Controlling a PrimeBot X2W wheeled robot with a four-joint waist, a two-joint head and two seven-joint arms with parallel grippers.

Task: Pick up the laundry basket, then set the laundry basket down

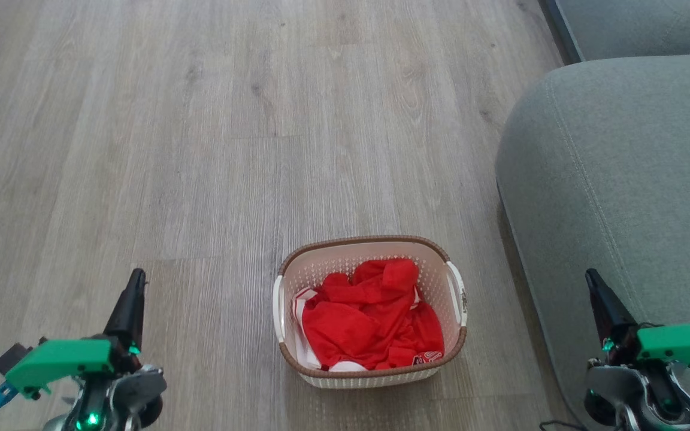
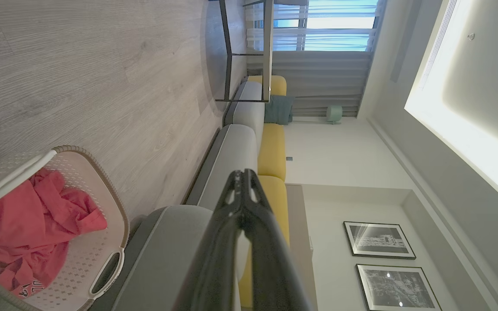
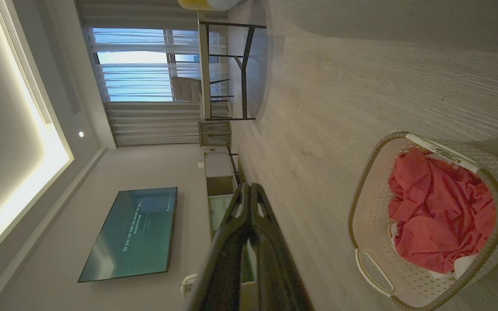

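Flanking one laundry basket (image 1: pixel 364 240): left gripper (image 1: pixel 137 276), right gripper (image 1: pixel 590 278), both clenched; maybe one garment (image 1: pixel 363 317) inside

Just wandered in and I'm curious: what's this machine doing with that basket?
Nothing is being handled yet. The laundry basket, holding a red garment, sits on the wooden floor beside a grey sofa. The robot's left claw and right claw are shut, one on each side, touching nothing.
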